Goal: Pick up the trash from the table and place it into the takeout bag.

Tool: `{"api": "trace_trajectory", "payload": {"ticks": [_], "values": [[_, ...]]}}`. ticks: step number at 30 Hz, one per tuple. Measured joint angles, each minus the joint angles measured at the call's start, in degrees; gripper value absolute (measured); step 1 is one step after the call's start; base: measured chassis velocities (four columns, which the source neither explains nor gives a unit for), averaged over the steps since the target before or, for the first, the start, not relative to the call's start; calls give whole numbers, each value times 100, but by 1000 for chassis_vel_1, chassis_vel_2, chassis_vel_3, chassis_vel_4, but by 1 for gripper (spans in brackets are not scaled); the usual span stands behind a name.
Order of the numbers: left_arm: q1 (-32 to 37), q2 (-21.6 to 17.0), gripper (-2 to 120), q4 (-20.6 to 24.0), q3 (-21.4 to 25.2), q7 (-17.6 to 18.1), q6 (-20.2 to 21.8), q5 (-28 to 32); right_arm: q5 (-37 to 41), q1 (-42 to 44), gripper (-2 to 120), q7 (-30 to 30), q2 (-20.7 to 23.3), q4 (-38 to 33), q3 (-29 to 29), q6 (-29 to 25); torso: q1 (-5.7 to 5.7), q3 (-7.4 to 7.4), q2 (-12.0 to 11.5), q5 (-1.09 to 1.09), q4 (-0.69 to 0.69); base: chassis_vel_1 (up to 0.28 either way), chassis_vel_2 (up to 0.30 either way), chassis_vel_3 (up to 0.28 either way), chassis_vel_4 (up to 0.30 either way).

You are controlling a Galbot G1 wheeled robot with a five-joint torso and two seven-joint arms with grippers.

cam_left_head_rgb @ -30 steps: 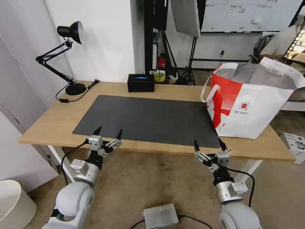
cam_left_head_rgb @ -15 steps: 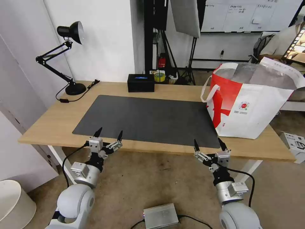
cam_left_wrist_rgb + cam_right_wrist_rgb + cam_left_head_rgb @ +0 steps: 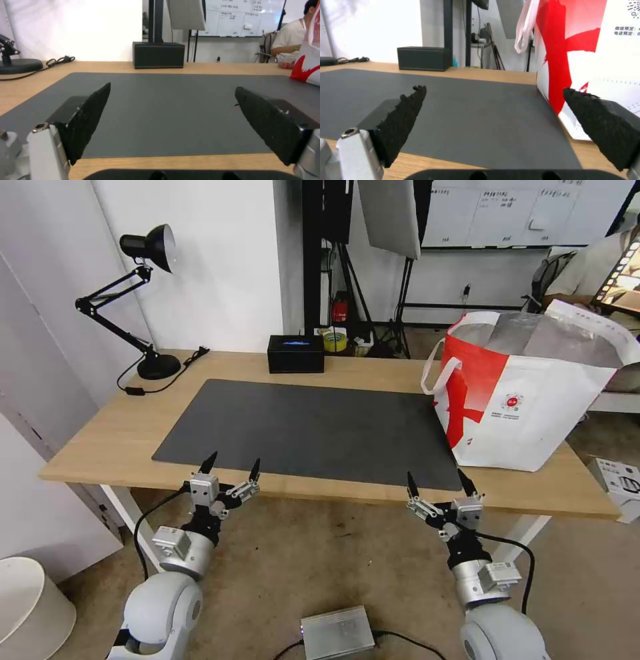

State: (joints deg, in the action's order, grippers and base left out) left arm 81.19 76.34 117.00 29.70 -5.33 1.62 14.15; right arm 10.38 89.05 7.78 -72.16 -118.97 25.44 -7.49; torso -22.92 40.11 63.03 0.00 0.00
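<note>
A: While both arms hang low at the near edge of the tabletop [image 3: 100,440], how do the pincers stand?

B: The left pincer [image 3: 231,467] has its two black fingers spread wide with nothing between them, tips pointing up and forward at the front rim of the dark grey mat [image 3: 307,430]. The right pincer [image 3: 437,481] is the same: wide apart, empty, just before the tabletop's front edge.

A: And the takeout bag?

B: The takeout bag [image 3: 533,407] stands upright ahead of the right pincer and off to its right, near it, resting on the tabletop with its red side panel touching the mat's right edge. From the right wrist view the bag [image 3: 603,50] rises just beyond that pincer's [image 3: 493,100] right finger, a white loop handle [image 3: 525,27] drooping down its red face. It lies well apart from the left pincer, far over to that one's right; the left wrist view catches a red-and-white corner of it [image 3: 308,70] past the left pincer [image 3: 171,97].

A: Anything else ahead of them?

B: A small black box [image 3: 296,353] sits at the far side of the tabletop, beyond the mat, straight on from the left pincer and slightly right. A black desk lamp [image 3: 133,300] stands at the far corner, left of the left pincer.
</note>
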Motion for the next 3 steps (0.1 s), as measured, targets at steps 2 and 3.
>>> {"api": "trace_trajectory", "payload": {"ticks": [2, 3], "values": [[0, 0, 100, 0, 0, 0, 0, 0, 0, 0, 100, 0, 0, 0, 0, 0, 0, 0, 0, 0, 0, 0, 0, 0, 0], [0, 0, 100, -1, -1, 0, 0, 0, 0, 0, 100, 0, 0, 0, 0, 0, 0, 0, 0, 0, 0, 0, 0, 0, 0]]}}
